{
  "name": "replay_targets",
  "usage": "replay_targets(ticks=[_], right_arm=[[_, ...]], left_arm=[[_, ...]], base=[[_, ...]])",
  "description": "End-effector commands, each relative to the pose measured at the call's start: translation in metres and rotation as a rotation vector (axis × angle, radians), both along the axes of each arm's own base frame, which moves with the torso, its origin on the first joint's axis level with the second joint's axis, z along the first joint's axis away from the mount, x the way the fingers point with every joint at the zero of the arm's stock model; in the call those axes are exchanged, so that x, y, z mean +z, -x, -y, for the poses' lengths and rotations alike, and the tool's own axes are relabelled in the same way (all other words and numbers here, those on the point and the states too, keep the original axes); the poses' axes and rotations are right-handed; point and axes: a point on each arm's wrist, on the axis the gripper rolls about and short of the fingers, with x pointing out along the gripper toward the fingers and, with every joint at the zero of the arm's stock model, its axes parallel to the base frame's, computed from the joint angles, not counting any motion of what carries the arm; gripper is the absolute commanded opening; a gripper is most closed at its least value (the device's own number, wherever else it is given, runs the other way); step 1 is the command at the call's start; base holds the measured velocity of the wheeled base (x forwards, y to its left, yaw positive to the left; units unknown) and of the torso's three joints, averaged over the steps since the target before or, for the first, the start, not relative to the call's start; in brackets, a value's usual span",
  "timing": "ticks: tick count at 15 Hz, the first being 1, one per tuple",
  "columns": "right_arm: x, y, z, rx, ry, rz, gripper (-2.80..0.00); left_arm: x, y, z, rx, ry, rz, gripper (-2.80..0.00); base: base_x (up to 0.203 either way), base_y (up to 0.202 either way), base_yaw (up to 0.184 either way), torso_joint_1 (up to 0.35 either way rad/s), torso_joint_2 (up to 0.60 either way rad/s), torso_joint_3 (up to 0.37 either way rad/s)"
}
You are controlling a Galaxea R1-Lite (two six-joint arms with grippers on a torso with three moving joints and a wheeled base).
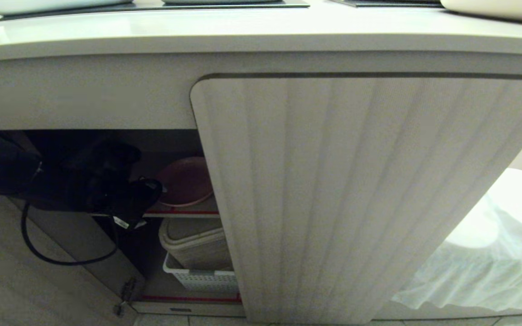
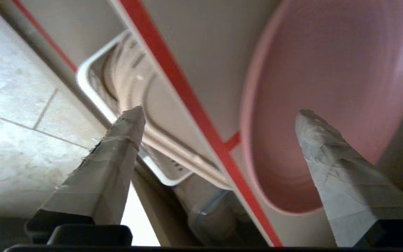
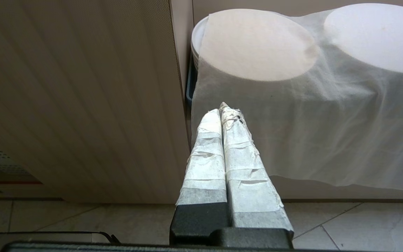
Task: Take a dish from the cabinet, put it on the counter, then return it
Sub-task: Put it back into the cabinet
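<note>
Pink plastic: the dish is seen in the head view on the upper red-edged shelf of the cabinet, near the shelf's front edge, partly behind the closed door. The left gripper is held at the open bay, just beside the dish. A snag of its dangling cable on withdrawal is judged possible.

In the left wrist view the taped fingers are spread wide, nothing between them; the dish lies beyond one tip. A rim knock could slide it off the shelf edge onto the basket below.

In the right wrist view the right gripper is parked, fingers pressed together, facing the cloth.
</note>
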Motion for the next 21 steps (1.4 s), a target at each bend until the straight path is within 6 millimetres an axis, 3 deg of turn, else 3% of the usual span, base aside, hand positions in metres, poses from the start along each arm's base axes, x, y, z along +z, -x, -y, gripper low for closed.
replay_targets(ticks=[1,7,14,21], right_arm=[[0.000,0.000,0.000,0.000,0.000,0.000,-2.80],[0.000,0.000,0.000,0.000,0.000,0.000,-2.80],[0.000,0.000,0.000,0.000,0.000,0.000,-2.80],[0.000,0.000,0.000,-0.001,-0.001,0.000,-2.80]], left_arm=[[-0.002,0.004,0.000,0.011,-0.003,-0.010,0.00],[0.006,0.005,-0.001,0.021,-0.031,0.050,0.00],[-0.004,0.024,-0.002,-0.031,-0.134,0.109,0.00],[0.001,0.034,-0.001,-0.023,-0.167,0.154,0.00]], base=[[0.000,0.000,0.000,0.000,0.00,0.000],[0.000,0.000,0.000,0.000,0.00,0.000],[0.000,0.000,0.000,0.000,0.00,0.000],[0.000,0.000,0.000,0.000,0.00,0.000]])
